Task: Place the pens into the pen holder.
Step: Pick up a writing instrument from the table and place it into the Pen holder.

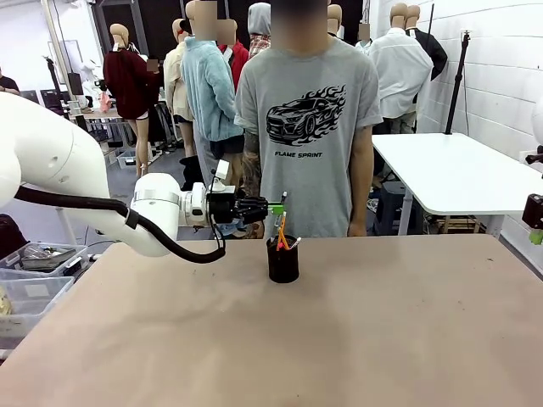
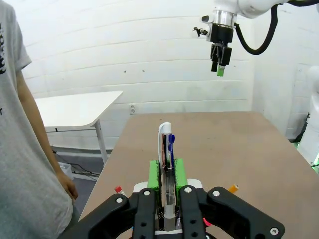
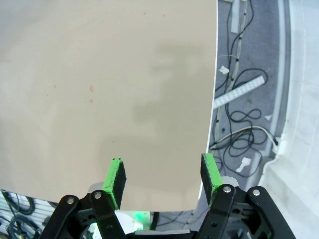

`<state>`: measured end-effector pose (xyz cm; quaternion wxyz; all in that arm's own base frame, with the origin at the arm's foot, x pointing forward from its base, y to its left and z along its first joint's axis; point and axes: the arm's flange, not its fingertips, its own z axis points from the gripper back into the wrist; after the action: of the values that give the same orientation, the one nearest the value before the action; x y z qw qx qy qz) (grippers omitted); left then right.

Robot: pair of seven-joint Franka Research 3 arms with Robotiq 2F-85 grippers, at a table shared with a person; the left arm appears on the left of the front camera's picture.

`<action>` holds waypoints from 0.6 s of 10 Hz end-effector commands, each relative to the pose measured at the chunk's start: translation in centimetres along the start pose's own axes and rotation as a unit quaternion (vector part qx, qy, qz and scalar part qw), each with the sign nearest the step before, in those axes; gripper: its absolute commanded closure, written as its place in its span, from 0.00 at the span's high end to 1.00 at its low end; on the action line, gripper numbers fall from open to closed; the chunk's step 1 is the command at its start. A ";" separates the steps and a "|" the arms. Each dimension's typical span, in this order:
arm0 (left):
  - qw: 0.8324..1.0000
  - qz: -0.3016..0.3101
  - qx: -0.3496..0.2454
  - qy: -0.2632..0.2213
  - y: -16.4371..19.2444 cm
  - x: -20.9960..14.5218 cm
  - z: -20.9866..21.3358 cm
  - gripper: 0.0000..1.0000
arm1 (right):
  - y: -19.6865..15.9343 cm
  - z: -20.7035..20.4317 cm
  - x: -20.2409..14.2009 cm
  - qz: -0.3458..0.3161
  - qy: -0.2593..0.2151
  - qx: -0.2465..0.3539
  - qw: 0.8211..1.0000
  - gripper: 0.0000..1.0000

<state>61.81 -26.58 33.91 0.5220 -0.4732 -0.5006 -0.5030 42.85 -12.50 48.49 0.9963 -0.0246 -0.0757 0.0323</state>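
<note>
gripping pen (image 2: 166, 164) above pen holder (image 1: 282, 260)

A white-painted brick wall (image 2: 149, 64) is seen behind a white side table (image 1: 458, 170); cables (image 3: 244, 124) are strewn over the grey floor (image 3: 259, 59).

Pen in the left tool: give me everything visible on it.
The pen is silver-white with a rounded white cap end and a blue clip. It looks like glossy plastic. The left tool is shut on it, green pads pressing both sides of the barrel. In the front view it sits just above the black pen holder, which already has pens in it. Its lower end is hidden, so whether it touches the holder cannot be told.
</note>
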 end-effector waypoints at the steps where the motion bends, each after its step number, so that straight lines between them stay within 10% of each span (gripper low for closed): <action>1: 1.000 0.018 -0.003 -0.005 0.2 -0.2 0.1 0.00 | 0.1 -0.1 0.1 -0.005 0.002 -0.001 1.000 0.76; 4: 0.999 0.038 -0.007 0.001 -0.1 -1.2 0.1 0.00 | 0.1 -0.1 0.1 -0.005 0.002 -0.001 1.000 0.76; 6: 0.999 0.040 -0.017 0.013 -0.3 -1.7 -0.7 0.17 | 0.1 -0.1 0.1 -0.005 0.002 -0.001 1.000 0.76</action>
<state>61.45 -26.75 32.22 0.5389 -0.4905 -0.4796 -0.4889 42.85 -12.50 48.49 0.9963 -0.0246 -0.0757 0.0323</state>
